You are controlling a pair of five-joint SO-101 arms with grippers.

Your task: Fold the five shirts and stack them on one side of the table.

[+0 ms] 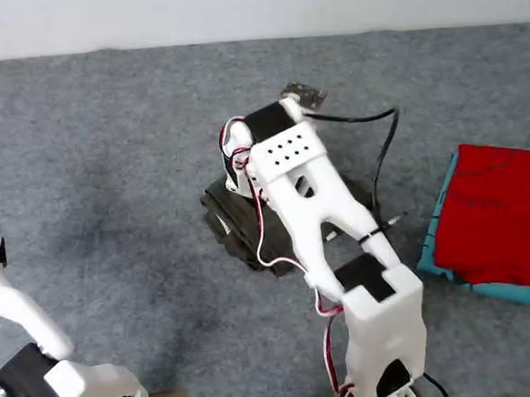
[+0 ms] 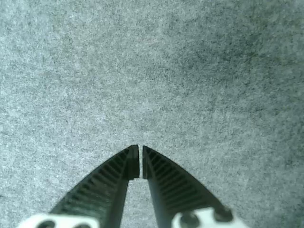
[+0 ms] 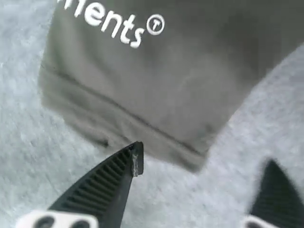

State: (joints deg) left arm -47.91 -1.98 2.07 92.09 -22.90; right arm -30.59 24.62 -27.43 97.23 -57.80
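A dark grey folded cotton shirt lies in the middle of the grey fuzzy tabletop. It has white letters on it. The white right arm is stretched out over this shirt and hides part of it. The right gripper is just beside one edge of the shirt, low over the tabletop. Its two black fingers are spread wide apart and hold nothing.

At the right edge of the tabletop there is a red folded shirt. It lies on top of a blue-green folded shirt.

The white left arm is at the near left corner. The left gripper is over bare tabletop. Its fingers are pressed almost together, with nothing between them.
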